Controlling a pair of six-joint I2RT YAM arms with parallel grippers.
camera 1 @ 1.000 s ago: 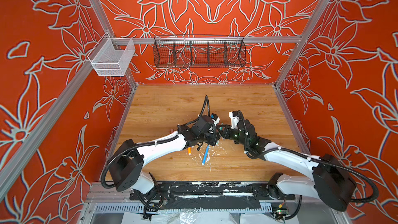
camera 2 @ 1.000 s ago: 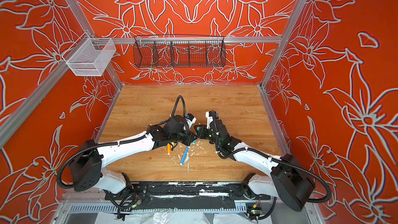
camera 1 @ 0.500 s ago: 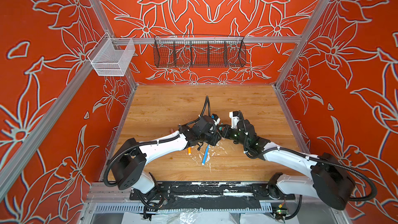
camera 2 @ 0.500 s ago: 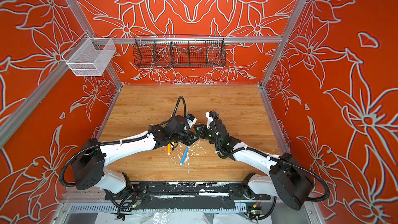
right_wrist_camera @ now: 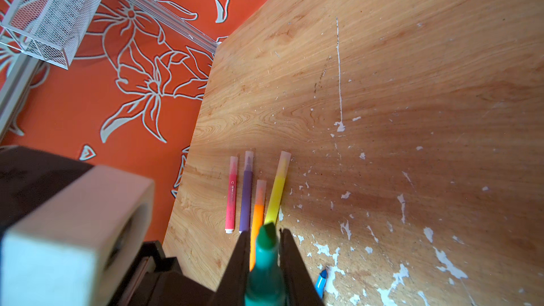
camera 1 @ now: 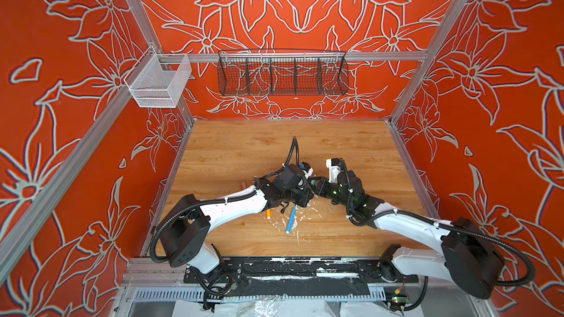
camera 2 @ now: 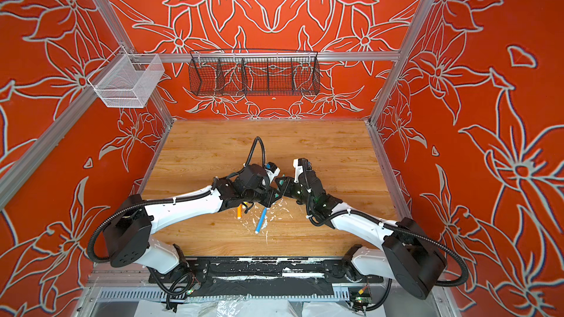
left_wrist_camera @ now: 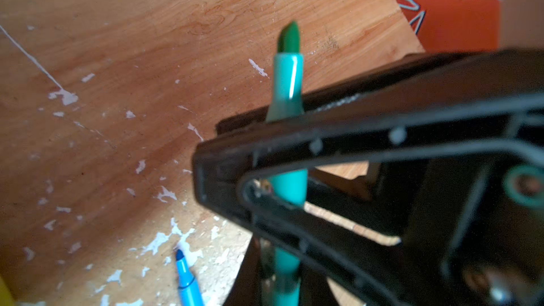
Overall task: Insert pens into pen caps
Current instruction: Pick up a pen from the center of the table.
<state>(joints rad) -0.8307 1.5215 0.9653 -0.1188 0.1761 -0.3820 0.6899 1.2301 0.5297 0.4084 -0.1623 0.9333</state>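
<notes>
1. Hardly anything has shifted over the last second. Both arms stay low over the middle of the wooden worktop [camera 1: 244,147], with the left gripper [left_wrist_camera: 209,145] and the right gripper [camera 1: 316,186] nose to nose, and the loose pens lie where they did.
2. The left gripper's jaws are closed across the barrel of the green pen [left_wrist_camera: 287,83], holding it clear of the worktop. Its dark nib [left_wrist_camera: 290,38] is bare.
3. In the right wrist view, that nib pokes out between two black fingers. Whether the right jaws pinch the pen or only stand close around it cannot be told.
4. Four pens lie side by side on the worktop towards the robot's left: the pink pen [right_wrist_camera: 231,198], purple pen [right_wrist_camera: 246,198], orange pen [right_wrist_camera: 258,210] and yellow pen [right_wrist_camera: 276,189]. Each wears a clear cap [right_wrist_camera: 285,161] over its tip.
5. The blue pen [camera 1: 291,219] lies uncapped just in front of the grippers, among white flecks [right_wrist_camera: 340,126] of worn surface.
6. The step in hand appears to be capping the green pen, with blue left to follow. No loose cap shows in any view.
7. The next move likely calls for a cap held steady, its mouth in line with the nib, and a straight push along the barrel while the left grip stays firm.
</notes>
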